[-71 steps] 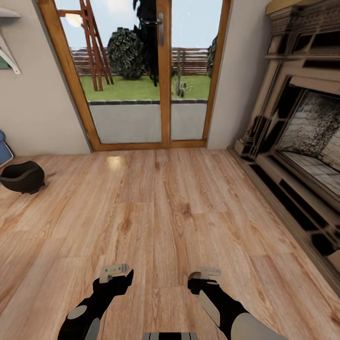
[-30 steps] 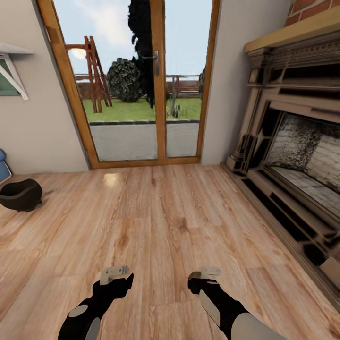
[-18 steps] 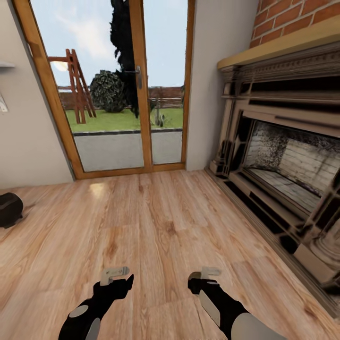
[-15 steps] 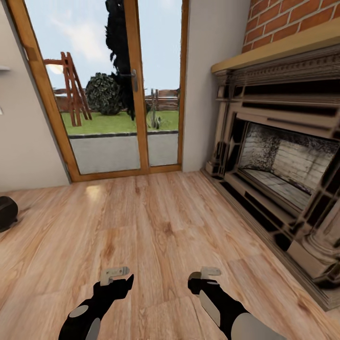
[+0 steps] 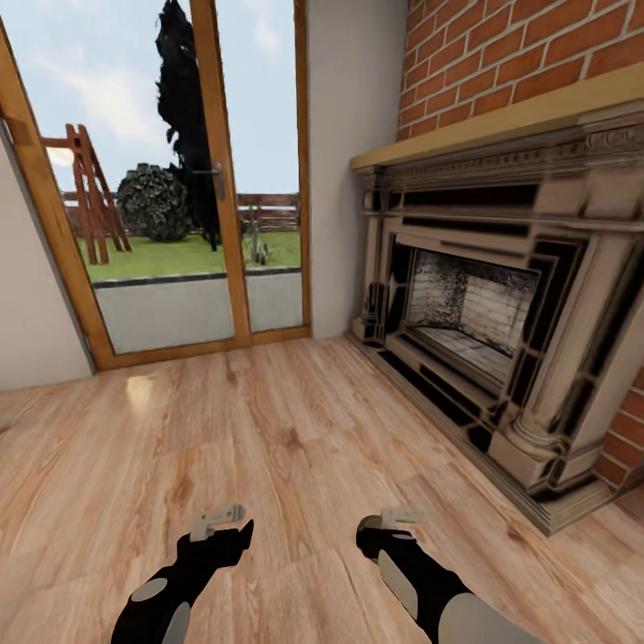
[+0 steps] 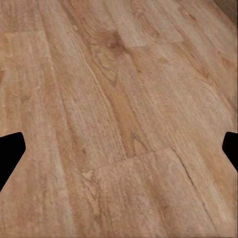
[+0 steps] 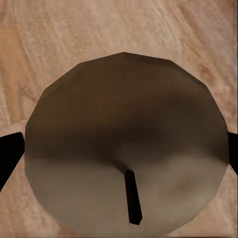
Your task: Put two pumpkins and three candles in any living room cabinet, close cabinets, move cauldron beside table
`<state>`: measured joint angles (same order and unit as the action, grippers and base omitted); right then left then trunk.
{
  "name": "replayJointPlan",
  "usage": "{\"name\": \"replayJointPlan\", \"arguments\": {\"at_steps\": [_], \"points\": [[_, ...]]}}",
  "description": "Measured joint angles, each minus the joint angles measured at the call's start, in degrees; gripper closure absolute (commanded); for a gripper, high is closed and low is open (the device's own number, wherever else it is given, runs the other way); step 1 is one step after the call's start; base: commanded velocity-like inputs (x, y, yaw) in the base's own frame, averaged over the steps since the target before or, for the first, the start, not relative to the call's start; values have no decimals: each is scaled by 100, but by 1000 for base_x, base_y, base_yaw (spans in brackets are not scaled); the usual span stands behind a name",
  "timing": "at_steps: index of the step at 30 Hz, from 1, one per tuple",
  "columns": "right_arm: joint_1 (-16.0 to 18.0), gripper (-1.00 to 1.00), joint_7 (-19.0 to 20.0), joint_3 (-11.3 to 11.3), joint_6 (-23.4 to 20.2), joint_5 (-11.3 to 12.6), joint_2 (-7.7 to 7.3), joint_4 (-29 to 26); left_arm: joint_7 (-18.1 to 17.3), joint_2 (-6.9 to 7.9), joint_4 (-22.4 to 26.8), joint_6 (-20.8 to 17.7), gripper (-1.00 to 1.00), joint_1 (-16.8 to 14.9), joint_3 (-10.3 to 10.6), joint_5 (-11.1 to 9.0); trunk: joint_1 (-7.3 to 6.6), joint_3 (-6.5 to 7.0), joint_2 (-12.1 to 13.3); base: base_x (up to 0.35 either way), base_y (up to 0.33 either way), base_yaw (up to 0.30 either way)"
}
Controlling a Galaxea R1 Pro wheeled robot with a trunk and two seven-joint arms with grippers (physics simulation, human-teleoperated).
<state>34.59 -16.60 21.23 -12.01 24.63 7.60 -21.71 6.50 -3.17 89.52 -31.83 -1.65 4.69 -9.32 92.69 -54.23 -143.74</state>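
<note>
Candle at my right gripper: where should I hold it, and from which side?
Grip the candle by its curved side wall, across the widest part, coming in from the wick end. It is a squat cylinder with its wick end facing the right wrist camera, and the right gripper has its fingertips flanking it on opposite sides.

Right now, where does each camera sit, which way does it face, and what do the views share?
Head view: on the robot's head, facing forward and down over the wood floor, the glass door and the fireplace; both forearms show, with the left gripper and the right gripper.
Left wrist view: near the left gripper, looking down at bare floor; dark fingertips at the edges.
Right wrist view: near the right gripper, looking onto a candle between its fingertips.
Shared: all three show the plank floor.
</note>
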Motion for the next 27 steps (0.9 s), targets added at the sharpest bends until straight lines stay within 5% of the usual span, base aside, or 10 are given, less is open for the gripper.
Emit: {"name": "replayJointPlan", "arguments": {"at_steps": [16, 27], "points": [[0, 100, 0, 0, 0, 2, 0, 0, 0, 1, -2, 9, -100, 1, 0, -9, -42, 416, 22, -5, 1, -266], [2, 100, 1, 1, 4, -22, 1, 1, 0, 1, -2, 9, -100, 2, -1, -9, -70, 670, 36, 0, 0, -44]]}}
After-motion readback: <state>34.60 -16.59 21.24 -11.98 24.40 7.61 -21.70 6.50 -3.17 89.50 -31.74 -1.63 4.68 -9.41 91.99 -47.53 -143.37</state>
